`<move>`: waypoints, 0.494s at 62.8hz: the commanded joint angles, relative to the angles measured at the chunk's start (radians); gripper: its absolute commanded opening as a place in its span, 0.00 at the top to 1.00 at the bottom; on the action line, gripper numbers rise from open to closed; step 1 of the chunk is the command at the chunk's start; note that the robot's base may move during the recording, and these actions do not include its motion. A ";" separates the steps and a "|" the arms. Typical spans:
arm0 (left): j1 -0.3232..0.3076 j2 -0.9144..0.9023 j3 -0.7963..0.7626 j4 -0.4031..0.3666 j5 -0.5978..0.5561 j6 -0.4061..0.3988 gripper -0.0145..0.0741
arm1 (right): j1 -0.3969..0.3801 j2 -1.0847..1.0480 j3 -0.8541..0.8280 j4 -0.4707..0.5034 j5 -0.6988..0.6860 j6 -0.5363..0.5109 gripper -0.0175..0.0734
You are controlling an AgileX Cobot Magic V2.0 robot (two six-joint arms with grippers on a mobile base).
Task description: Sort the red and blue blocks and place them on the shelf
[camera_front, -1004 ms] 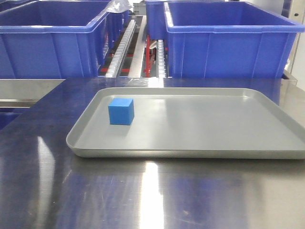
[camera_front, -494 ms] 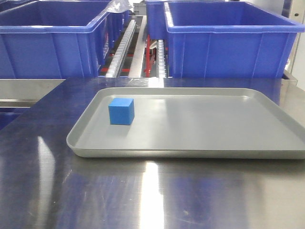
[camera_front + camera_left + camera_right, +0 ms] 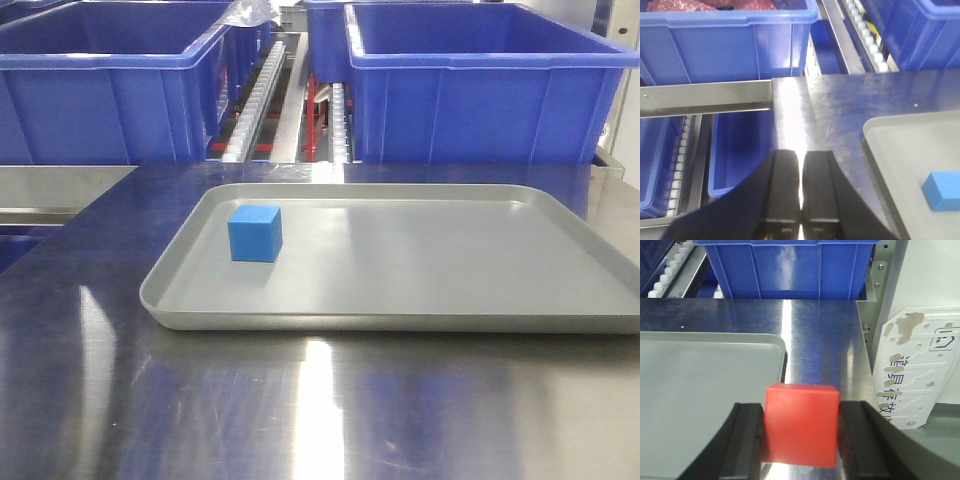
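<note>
Two cubes matter here, and they are well apart. At the left of the front view a big blue bin (image 3: 100, 90) stands on the shelf (image 3: 262, 90), whose roller rails run back through the gap beside it. In the left wrist view the left claw (image 3: 801, 159) is low in the frame. Its fingers are pressed together with nothing between them, and it hangs over the bench (image 3: 830, 110) near its left edge. Right of it, low at the frame's right side, the blue block (image 3: 941, 190) lies flat on the grey tray (image 3: 880, 145), inside the rim and touching nothing else. The front view shows the block in the tray's left part. A second blue bin (image 3: 480, 100) stands behind the tray at upper right.

Further right, in the right wrist view, the right claw (image 3: 801, 412) clamps the red block (image 3: 799, 432) squarely by two opposite faces. It is above bare bench just right of the tray's corner, with a blue bin wall across the top of the frame.

Several things could go wrong from here, as I judge it. The red cube must clear a tall bin wall, and a low approach could knock it against the rim and twist it out of the grip. A release over the wrong bin would spoil the sorting. If the left claw came down shut on the blue cube, it would shove it across the smooth tray. A finger could also catch the raised tray rim and drag the tray.
</note>
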 commanded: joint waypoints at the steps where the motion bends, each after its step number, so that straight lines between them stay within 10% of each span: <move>1: -0.009 -0.009 -0.040 0.014 -0.078 0.002 0.70 | -0.007 0.001 -0.028 -0.007 -0.088 -0.001 0.75; 31: -0.009 0.010 -0.040 -0.014 -0.055 0.002 0.70 | -0.007 0.001 -0.028 -0.007 -0.088 -0.001 0.75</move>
